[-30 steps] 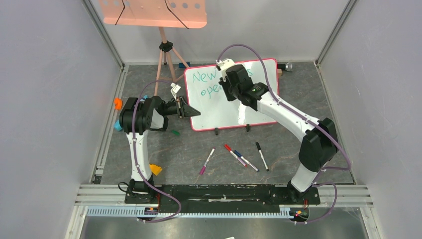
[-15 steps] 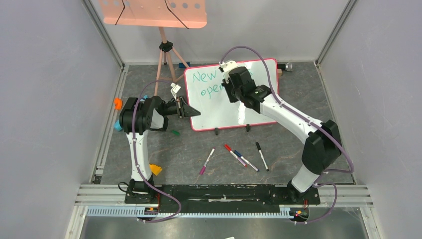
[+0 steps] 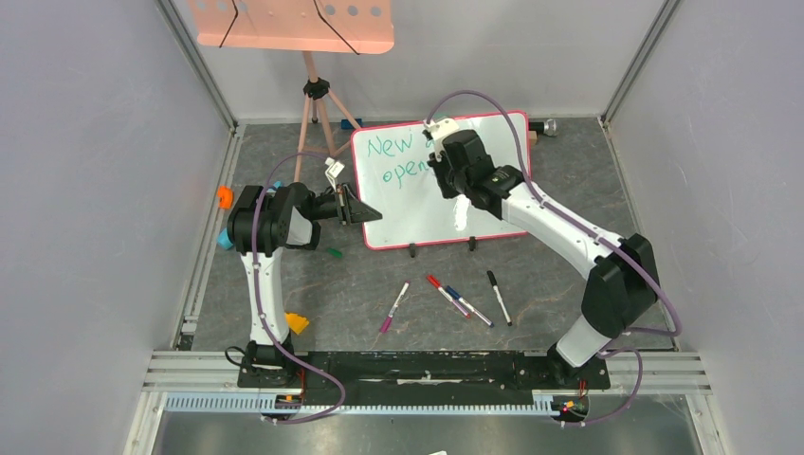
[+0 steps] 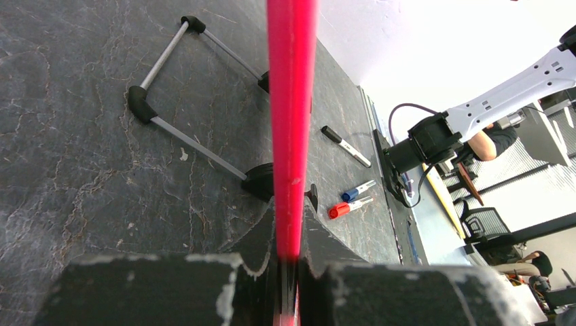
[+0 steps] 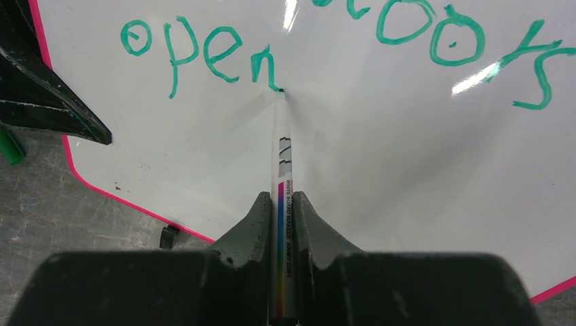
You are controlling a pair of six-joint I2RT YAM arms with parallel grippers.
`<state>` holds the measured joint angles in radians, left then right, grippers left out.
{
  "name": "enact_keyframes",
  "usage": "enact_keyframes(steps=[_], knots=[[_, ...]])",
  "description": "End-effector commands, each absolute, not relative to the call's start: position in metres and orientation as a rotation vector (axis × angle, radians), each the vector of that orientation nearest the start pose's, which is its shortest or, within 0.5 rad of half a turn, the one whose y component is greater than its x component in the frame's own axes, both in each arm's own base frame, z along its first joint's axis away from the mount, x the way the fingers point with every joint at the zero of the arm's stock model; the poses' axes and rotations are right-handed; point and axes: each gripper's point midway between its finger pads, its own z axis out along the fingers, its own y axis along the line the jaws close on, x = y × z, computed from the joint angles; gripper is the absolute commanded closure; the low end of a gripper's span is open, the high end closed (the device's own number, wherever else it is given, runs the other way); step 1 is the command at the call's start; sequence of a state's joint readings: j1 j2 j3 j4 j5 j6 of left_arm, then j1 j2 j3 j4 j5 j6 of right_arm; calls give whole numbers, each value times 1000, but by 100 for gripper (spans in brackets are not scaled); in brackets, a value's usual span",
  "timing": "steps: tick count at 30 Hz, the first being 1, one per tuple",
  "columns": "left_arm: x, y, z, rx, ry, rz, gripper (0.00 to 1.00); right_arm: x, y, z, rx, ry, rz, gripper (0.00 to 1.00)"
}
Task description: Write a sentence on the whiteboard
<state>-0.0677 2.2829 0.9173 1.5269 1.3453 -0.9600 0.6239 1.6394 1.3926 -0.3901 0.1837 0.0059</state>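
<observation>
On table [image 3: 569, 180], one whiteboard [image 3: 417, 210], four loose markers [image 3: 499, 298]

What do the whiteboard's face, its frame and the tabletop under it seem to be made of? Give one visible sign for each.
Whiteboard face: a smooth, glossy coated sheet, probably melamine or painted steel; it mirrors the lamp glare.
Frame: pink-red, evenly coloured and slightly shiny, so likely plastic.
Tabletop: dark grey, matte and veined like slate; it could be a printed mat.
</observation>
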Motion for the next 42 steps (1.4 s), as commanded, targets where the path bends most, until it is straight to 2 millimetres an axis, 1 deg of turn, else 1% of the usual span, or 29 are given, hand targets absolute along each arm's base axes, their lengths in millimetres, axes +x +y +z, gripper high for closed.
enact_keyframes(steps=[1, 4, 8, 11, 19, 23, 32, 37, 42], knots=[[393, -197, 60, 459, 1714, -1600, 98, 393, 245, 234, -518, 2036, 236, 100], [393, -197, 60, 459, 1715, -1601, 98, 391, 245, 245, -509, 1997, 258, 100], [393, -197, 60, 459, 1715, -1601, 98, 394, 238, 247, -482, 1983, 215, 100], [392, -197, 60, 459, 1715, -1601, 98, 399, 237, 245, -476, 1989, 189, 100], [393, -197, 60, 460, 1714, -1600, 98, 412, 241, 236, -470, 2023, 159, 100], [392, -197, 60, 459, 1715, -1601, 98, 416, 246, 237, -468, 2017, 173, 100], [393, -197, 60, 460, 1714, -1600, 98, 421, 249, 243, -452, 1999, 183, 100], [392, -197, 60, 459, 1715, -1602, 98, 427, 250, 235, -453, 2013, 162, 100], [392, -197, 60, 460, 1716, -1603, 98, 432, 244, 226, -437, 2031, 120, 100]])
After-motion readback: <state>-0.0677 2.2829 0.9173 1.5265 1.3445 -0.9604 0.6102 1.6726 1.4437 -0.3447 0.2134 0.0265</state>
